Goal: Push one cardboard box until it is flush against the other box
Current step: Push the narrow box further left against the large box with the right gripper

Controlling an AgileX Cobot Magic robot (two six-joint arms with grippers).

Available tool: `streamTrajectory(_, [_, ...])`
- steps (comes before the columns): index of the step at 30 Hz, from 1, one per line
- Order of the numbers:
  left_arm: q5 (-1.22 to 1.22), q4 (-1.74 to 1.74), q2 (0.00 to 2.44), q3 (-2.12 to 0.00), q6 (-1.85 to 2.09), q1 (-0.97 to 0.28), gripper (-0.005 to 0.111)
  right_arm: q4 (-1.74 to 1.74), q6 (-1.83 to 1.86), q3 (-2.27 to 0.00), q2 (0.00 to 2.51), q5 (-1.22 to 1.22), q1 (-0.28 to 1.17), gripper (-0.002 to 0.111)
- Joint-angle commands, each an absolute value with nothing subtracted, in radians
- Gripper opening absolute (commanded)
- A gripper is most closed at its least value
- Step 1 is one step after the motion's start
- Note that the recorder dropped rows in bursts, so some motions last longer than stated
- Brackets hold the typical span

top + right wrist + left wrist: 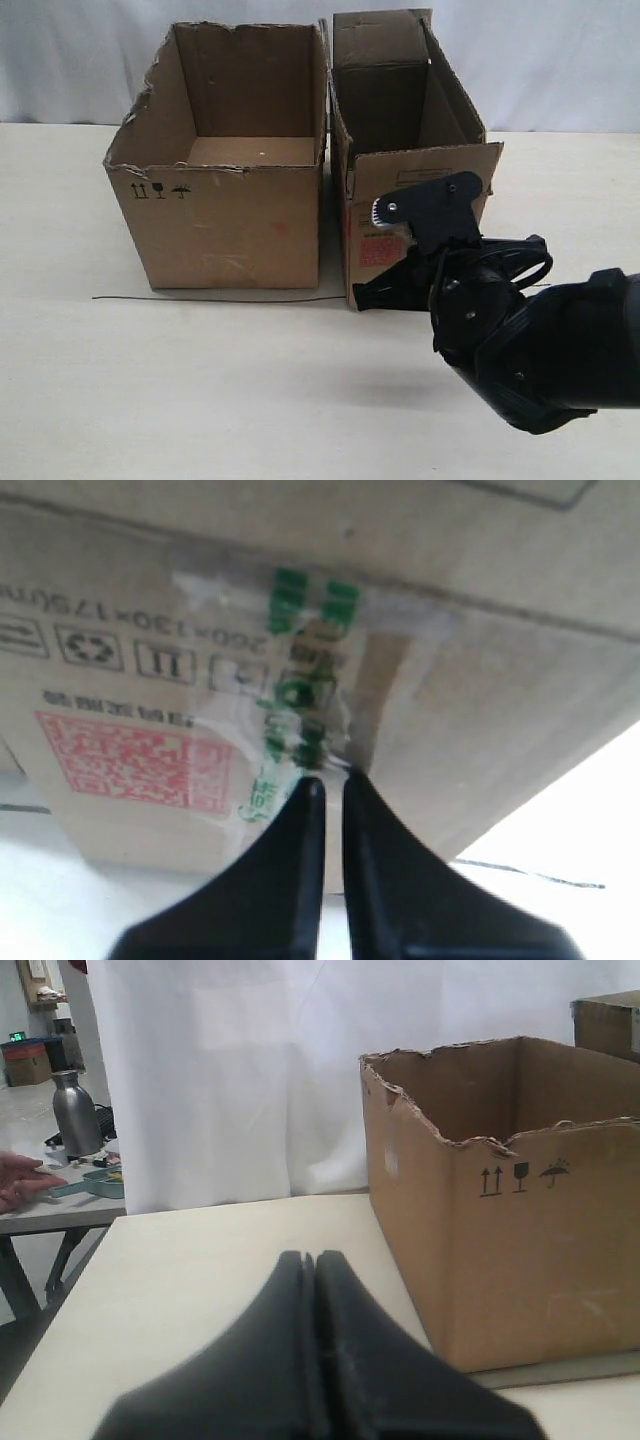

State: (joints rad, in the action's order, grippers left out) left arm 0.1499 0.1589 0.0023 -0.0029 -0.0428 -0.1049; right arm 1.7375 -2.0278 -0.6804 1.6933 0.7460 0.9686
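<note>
The cardboard box (pixel 425 165), narrow and tall with a red label (pixel 378 250) and long upright flaps, stands right of the other box (pixel 235 215), which is wide with a torn rim. Their upper edges nearly meet, and a thin gap shows at the base. My right gripper (pixel 375 293) is low at the narrow box's front face. In the right wrist view this gripper (pixel 327 780) is shut, empty, tips at the green-printed tape (pixel 295 695). My left gripper (pixel 308 1256) is shut over bare table, apart from the wide box (pixel 520 1260).
A thin black wire (pixel 200 298) lies on the table in front of the wide box and passes under the narrow one. A white curtain hangs behind. In the left wrist view a side table beyond the table's edge holds a metal bottle (pixel 75 1110), with a person's hand (pixel 20 1180) on it.
</note>
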Motion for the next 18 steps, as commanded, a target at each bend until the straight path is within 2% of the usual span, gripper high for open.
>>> streamTrajectory(1, [0.144, 0.156, 0.0, 0.0, -0.042, -0.103, 0.0, 1.744, -2.019, -0.692, 1.696, 0.74, 0.963, 0.005])
streamTrajectory(18, [0.144, 0.156, 0.0, 0.0, -0.042, -0.103, 0.0, 1.744, -2.039, -0.696, 1.67, 0.71, 0.974, 0.005])
